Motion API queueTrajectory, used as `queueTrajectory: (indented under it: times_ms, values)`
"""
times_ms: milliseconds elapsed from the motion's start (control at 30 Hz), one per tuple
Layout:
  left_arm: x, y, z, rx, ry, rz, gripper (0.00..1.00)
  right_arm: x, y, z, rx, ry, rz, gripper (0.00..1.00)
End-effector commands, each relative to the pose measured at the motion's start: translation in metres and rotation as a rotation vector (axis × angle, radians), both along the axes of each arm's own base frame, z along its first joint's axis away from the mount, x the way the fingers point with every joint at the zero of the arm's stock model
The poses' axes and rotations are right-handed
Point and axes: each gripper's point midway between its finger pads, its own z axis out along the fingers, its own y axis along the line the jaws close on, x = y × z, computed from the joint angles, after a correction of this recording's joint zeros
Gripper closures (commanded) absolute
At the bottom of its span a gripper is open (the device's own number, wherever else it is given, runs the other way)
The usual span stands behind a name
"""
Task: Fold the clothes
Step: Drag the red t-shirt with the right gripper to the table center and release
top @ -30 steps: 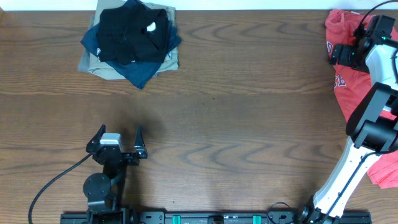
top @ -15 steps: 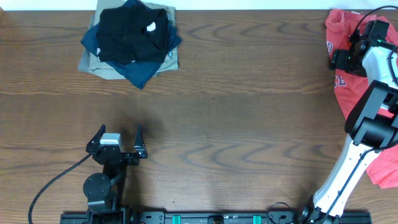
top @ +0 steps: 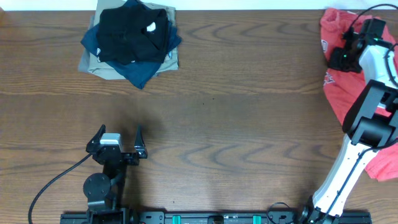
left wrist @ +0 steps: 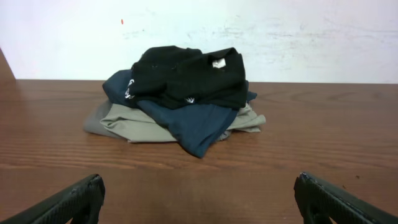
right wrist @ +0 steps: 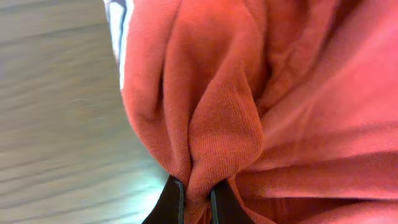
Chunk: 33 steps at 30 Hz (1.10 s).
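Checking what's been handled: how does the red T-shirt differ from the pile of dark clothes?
The red-orange T-shirt lies crumpled at the table's right edge; the clothes pile sits stacked at the far left. The T-shirt is pinched by the right gripper; the pile is untouched, the left gripper open and apart from it. Both rest on the wooden table.

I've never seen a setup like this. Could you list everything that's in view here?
T-shirt: one, red-orange, crumpled at the table's right edge
black garment: one, black, top of the pile at far left
navy garment: one, navy, middle of that pile
khaki garment: one, khaki, bottom of that pile
table: one, dark brown wood, under everything
wall: one, white, behind the table
left gripper: one, black, near left, open and empty
right gripper: one, black, far right, shut on a T-shirt fold
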Motion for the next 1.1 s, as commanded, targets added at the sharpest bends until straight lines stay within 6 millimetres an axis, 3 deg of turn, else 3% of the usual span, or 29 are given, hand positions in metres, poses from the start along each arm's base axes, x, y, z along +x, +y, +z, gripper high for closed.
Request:
queueTrajectory:
  times_ms: [0,133,267,400,567,733,867,1067]
  values:
    - [0.000,0.000,-0.017,0.009,0.043,-0.003,0.02,0.014,0.081,0.001,0.175,-0.028,0.134,0.99]
    - [0.000,0.000,-0.017,0.009,0.043,-0.003,0.02,0.017,0.140,0.006,0.268,-0.027,0.218,0.99]
    - [0.000,0.000,-0.017,0.009,0.043,-0.002,0.02,0.003,0.205,0.005,0.321,0.032,0.326,0.99]
    - [0.000,0.000,-0.017,0.009,0.043,-0.002,0.02,-0.023,0.261,0.004,0.378,0.133,0.385,0.99]
    - [0.000,0.000,-0.017,0.009,0.043,-0.002,0.03,-0.071,0.330,0.010,0.501,0.274,0.505,0.99]
    - [0.000,0.000,-0.017,0.009,0.043,-0.003,0.02,-0.125,0.364,0.014,0.517,0.429,0.638,0.99]
    - [0.000,0.000,-0.017,0.009,0.043,-0.003,0.02,-0.156,0.373,0.026,0.509,0.507,0.722,0.98]
    - [0.000,0.000,-0.017,0.009,0.043,-0.003,0.02,-0.192,0.398,0.069,0.602,0.509,0.898,0.98]
